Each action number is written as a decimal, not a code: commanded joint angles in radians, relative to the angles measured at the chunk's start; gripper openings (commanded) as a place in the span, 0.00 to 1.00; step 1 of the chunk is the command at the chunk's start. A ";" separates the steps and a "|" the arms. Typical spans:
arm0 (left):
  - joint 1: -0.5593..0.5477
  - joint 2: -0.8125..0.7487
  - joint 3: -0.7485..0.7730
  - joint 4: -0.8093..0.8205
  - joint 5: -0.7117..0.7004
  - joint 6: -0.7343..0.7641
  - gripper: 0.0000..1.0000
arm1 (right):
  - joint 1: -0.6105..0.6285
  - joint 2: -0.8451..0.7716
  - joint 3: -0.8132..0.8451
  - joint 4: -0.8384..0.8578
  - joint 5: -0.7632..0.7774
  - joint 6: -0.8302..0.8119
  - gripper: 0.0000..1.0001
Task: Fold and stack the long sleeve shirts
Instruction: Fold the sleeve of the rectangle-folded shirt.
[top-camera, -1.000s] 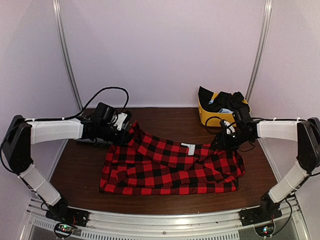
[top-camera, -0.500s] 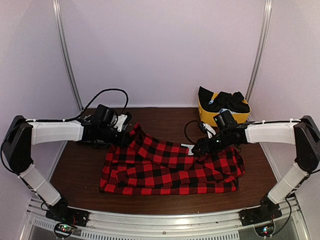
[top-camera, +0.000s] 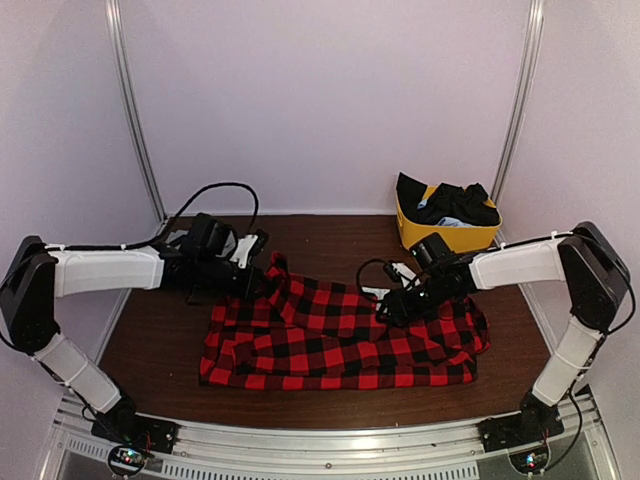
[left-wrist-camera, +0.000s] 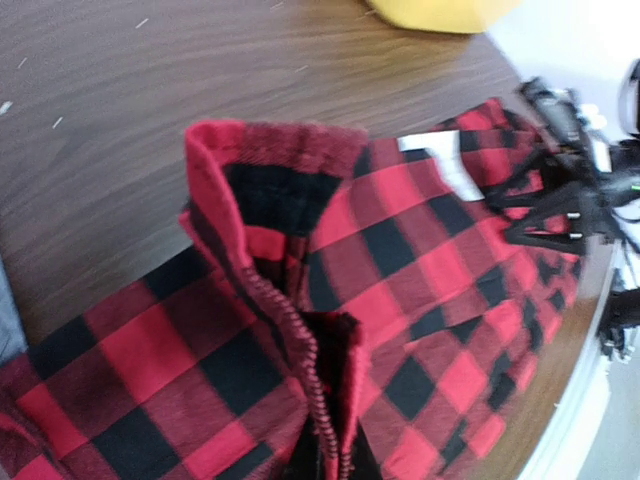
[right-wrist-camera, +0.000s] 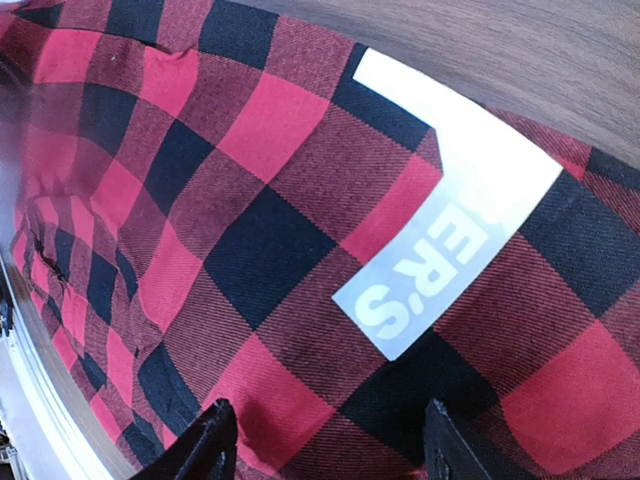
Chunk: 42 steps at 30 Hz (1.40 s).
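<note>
The red-and-black flannel shirt lies spread across the middle of the wooden table. At the shirt's 10 o'clock corner, the left gripper pinches a raised ridge of the cloth. Toward 1 o'clock, the right gripper hovers low over the flannel, just beside the white neck label, its fingers spread apart. A yellow bin holding dark clothes sits at the table's 1 o'clock corner.

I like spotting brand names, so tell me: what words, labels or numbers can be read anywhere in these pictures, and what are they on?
"ER'S": on the white neck label of the red-and-black flannel shirt, in the right wrist view; any letters before these do not show.
In the other two views the label is too small to read. No other text shows.
</note>
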<state>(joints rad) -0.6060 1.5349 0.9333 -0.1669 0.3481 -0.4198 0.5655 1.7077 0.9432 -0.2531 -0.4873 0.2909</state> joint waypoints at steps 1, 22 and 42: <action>-0.072 -0.062 0.108 0.063 0.096 -0.005 0.00 | -0.009 -0.087 0.029 -0.059 0.076 -0.010 0.67; -0.371 0.002 0.560 -0.005 0.271 0.066 0.00 | -0.295 -0.373 0.020 -0.179 0.056 -0.010 0.73; -0.399 0.073 0.608 -0.102 0.053 0.151 0.00 | -0.334 -0.362 -0.015 -0.169 0.018 -0.027 0.73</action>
<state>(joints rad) -1.0286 1.6287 1.5318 -0.2729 0.4946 -0.2863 0.2386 1.3449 0.9394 -0.4236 -0.4541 0.2745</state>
